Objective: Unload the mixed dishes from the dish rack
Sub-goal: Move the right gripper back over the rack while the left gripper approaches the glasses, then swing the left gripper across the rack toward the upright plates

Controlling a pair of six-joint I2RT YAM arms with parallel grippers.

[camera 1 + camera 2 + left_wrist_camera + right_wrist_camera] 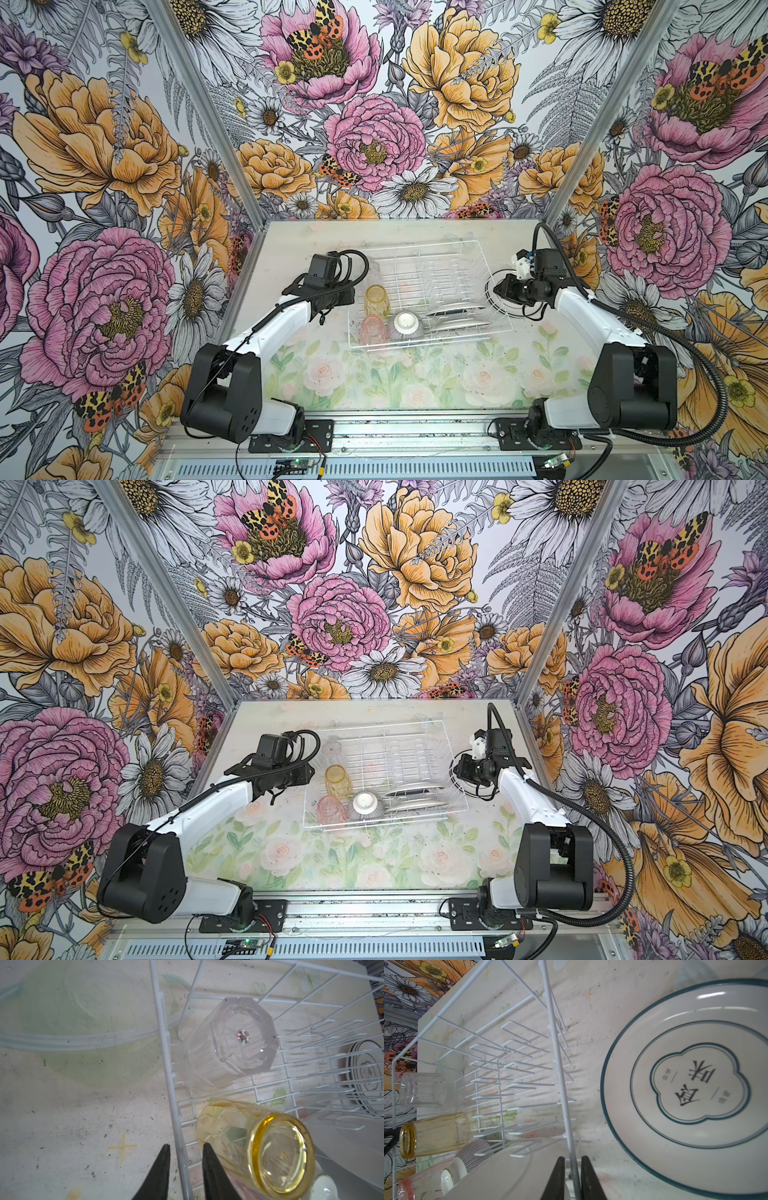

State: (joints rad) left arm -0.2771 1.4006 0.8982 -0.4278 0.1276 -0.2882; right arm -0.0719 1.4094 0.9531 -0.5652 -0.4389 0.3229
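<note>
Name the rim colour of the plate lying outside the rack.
Dark teal, on a white plate; clearest in the right wrist view.

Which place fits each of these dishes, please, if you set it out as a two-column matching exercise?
Things:
1. clear tumbler
2. amber tumbler
3. striped bowl
4. teal-rimmed plate

Places:
A. on the table, right of the dish rack
B. far end of the rack's left side
C. rack's near edge, white foot up
D. just behind the pink tumbler

Pairs: 1-B, 2-D, 3-C, 4-A
</note>
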